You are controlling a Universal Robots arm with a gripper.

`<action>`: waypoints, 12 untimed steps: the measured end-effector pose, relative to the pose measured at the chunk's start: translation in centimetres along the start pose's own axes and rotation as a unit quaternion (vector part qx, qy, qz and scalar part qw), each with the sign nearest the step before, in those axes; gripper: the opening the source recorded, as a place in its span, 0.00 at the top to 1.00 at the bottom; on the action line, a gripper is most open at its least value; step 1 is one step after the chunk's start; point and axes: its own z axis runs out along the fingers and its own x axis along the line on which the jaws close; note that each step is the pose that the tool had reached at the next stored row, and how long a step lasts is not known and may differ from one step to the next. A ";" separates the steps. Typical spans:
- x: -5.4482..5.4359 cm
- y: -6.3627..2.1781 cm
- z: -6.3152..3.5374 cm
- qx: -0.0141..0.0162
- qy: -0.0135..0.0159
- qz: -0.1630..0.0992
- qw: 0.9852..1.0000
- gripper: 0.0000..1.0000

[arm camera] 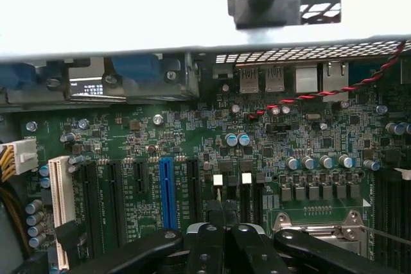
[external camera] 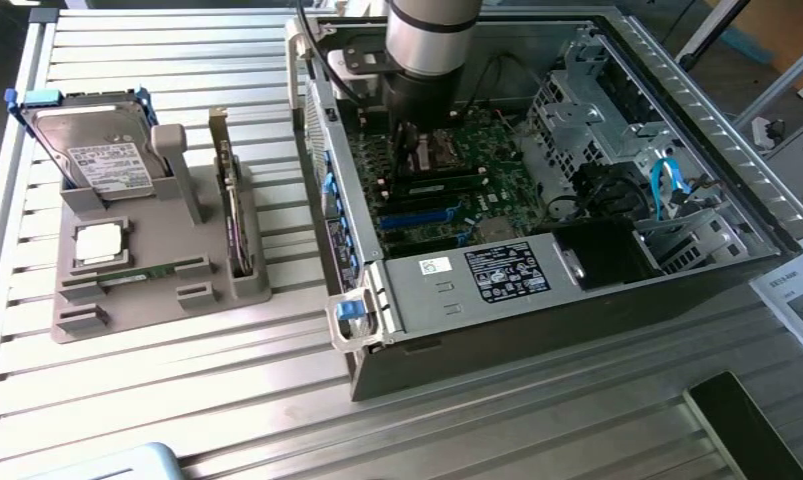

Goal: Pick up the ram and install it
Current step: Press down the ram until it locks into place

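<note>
The black two-fingered gripper point(arm camera: 221, 213) was shut, its tips pressed together just above the green motherboard point(arm camera: 308, 126) beside two white-latched slots. I could not tell whether a thin board was pinched edge-on between them. The gripper probably hung low and square to the slots because seating a stick calls for a straight downward push.

In the exterior view the grey-and-black robot arm point(external camera: 432, 40) reached straight down into the open grey metal computer case point(external camera: 535, 330), which lay on its side so the board faced up.

The ram could not be placed with certainty. One narrow green circuit-board stick point(external camera: 148, 272) lay in the rear of the two front grooves of the grey plastic parts stand point(external camera: 161, 300), well apart from the case on the exterior view's left. It may be the look-alike. The stand also held a silver hard drive point(external camera: 101, 150) and a tall card with a metal bracket point(external camera: 225, 190) upright, apparently for easy grasping.

Everything rested on a ribbed aluminium table point(external camera: 174, 400). Beyond it stood a brown cardboard box point(external camera: 775, 30).
</note>
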 end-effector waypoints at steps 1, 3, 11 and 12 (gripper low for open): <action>0.0 0.00 0.03 0.000 0.000 0.000 1.000 0.89; 0.0 0.01 0.11 0.000 0.000 0.000 1.000 0.89; 0.0 0.02 0.42 0.000 0.000 0.000 1.000 0.89; 0.0 0.02 0.42 0.000 0.000 0.000 1.000 0.89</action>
